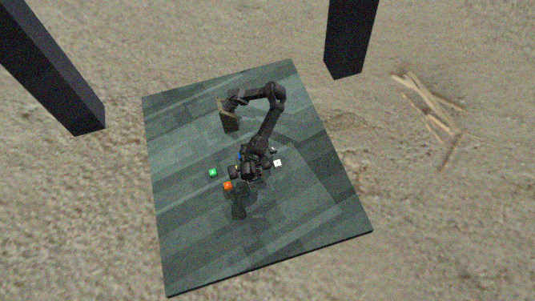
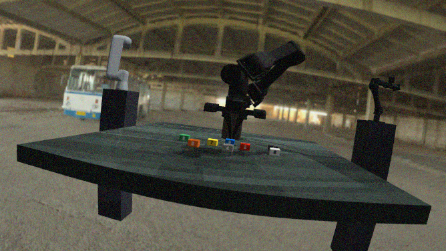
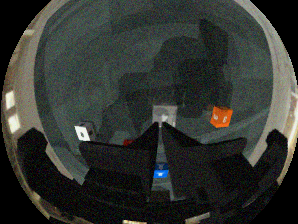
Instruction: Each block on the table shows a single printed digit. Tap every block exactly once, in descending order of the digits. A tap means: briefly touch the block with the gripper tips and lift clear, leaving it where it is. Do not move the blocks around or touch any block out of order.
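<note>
From my station the table top (image 2: 140,167) looks like a matt dark-green slab, smooth, patterned in paler and darker bands. The black arm (image 2: 267,63) looks like dull hard plastic or painted metal with little shine. The small coloured blocks (image 2: 193,143) have a flat, even plastic finish. The tan ground (image 1: 440,224) around the table looks coarse and sandy.
</note>
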Tool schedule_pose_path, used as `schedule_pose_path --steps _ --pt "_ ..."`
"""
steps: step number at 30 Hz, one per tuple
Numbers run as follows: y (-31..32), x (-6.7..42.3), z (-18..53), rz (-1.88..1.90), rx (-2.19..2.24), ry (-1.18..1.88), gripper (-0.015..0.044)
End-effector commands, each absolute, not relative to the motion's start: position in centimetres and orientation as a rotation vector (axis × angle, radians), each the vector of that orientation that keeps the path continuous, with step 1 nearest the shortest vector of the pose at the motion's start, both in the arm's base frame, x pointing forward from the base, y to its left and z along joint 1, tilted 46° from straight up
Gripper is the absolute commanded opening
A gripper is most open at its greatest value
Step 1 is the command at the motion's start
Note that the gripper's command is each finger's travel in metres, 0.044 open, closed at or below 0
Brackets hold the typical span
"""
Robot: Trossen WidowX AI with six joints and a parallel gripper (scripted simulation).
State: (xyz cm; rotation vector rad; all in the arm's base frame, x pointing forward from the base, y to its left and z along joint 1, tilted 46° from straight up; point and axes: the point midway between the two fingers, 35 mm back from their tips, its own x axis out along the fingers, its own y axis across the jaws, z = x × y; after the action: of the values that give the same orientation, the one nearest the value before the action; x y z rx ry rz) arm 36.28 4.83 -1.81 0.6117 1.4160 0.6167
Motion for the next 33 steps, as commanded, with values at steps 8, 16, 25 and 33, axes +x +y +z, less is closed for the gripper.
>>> schedule_pose_path --steps 8,16,25,33 --pt "6.3 36.0 -3.2 0.622 0.620 1.427 0.0020" --pt "6.6 36.0 -3.4 0.623 0.621 1.427 0.0020" --pt "4.2 35.9 -1.1 0.621 0.619 1.427 0.0020" --pt "-1.4 35.5 4.2 0.618 0.616 1.429 0.0020"
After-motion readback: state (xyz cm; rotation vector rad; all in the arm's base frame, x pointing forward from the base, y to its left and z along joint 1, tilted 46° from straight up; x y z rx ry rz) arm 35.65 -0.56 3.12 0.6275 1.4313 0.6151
